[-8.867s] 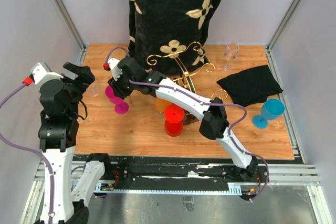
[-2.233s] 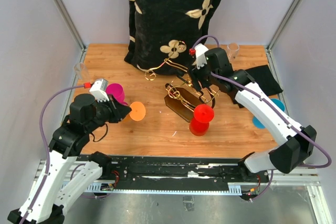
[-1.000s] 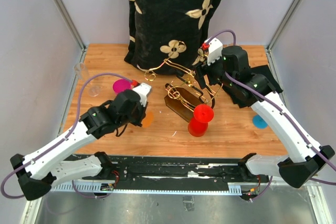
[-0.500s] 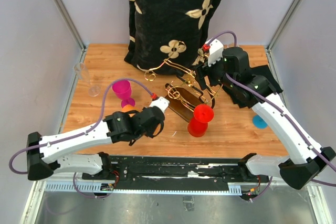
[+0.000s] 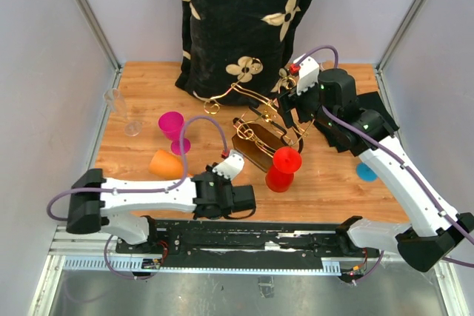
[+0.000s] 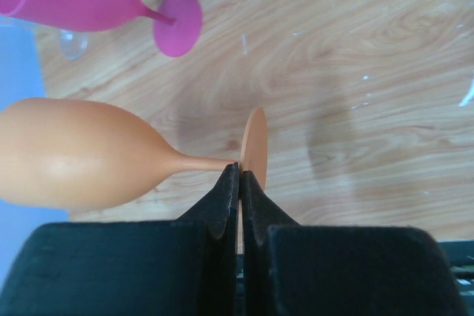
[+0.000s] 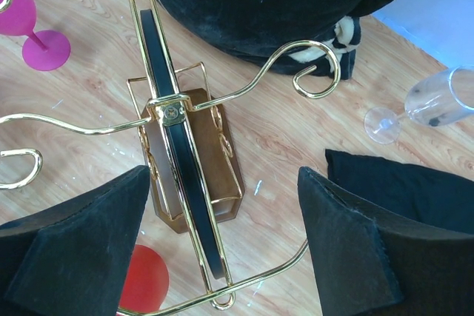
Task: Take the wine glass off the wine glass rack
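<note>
One small round gold medallion (image 7: pixel 172 113) sits at the wire crossing of the wine glass rack (image 7: pixel 181 164); whatever is stamped on it is too small to read. The big black fabric (image 5: pixel 244 12) behind the rack carries cream flower shapes only.

The orange wine glass (image 6: pixel 74 155) is off the rack and is held sideways above the table (image 6: pixel 385 72) by the left pincer, to the near left of the rack and well apart from it. Its foot points toward the rack's side. The left pincer (image 6: pixel 238 174) is clenched, its black fingers pressed together with only a slit between. The tips sit right where the glass's stem meets its foot, holding it. The right pincer (image 7: pixel 222 172) is released, its pads spread wide, and hovers directly over the rack's dark oval loop without touching the wires.

A pink glass (image 5: pixel 172 125) stands left of the rack, beyond the orange one. A red glass (image 5: pixel 284 162) is just beside the rack's near right corner. A clear glass (image 7: pixel 437 101) stands to the rack's far right, above a black cloth (image 7: pixel 415 183).

The table is light wood with visible grain. Pale grey walls (image 5: pixel 44 72) close in behind and on both sides of the rack.
</note>
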You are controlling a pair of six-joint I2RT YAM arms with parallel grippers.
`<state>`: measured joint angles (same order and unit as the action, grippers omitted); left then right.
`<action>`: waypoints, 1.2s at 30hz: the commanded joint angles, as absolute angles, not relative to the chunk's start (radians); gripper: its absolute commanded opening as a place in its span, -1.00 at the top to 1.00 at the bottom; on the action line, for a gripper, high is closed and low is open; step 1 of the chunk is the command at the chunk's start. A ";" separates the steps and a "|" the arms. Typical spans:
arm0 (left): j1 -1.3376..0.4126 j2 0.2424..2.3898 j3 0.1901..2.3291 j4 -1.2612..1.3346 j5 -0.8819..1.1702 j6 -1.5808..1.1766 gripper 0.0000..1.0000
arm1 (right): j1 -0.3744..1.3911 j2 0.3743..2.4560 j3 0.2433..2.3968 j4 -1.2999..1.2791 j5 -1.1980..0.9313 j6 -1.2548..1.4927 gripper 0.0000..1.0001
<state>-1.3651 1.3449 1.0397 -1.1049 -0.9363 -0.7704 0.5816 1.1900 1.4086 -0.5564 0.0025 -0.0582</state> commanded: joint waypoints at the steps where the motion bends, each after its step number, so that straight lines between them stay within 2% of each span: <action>1: -1.439 1.474 1.063 -1.309 -1.138 -1.066 0.99 | 0.574 1.167 1.394 -0.535 0.024 -0.075 -0.64; 5: -1.478 1.588 1.054 -1.362 -1.153 -1.161 0.99 | 0.574 1.165 1.392 -0.531 0.028 -0.076 -0.65; 12: -1.479 1.631 1.060 -1.365 -1.178 -1.157 0.99 | 0.574 1.164 1.386 -0.526 0.023 -0.074 -0.65; 20: -1.488 1.841 1.149 -1.363 -1.172 -1.140 0.99 | 0.573 1.161 1.383 -0.523 0.016 -0.072 -0.65; 36: -1.487 2.018 1.161 -1.334 -1.189 -1.291 0.99 | 0.574 1.147 1.364 -0.511 -0.001 -0.066 -0.66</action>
<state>-1.4811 1.9678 1.1374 -1.3575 -1.1324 -1.2247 0.5812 1.1641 1.3754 -0.5354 0.0074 -0.0608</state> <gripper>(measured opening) 0.018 0.830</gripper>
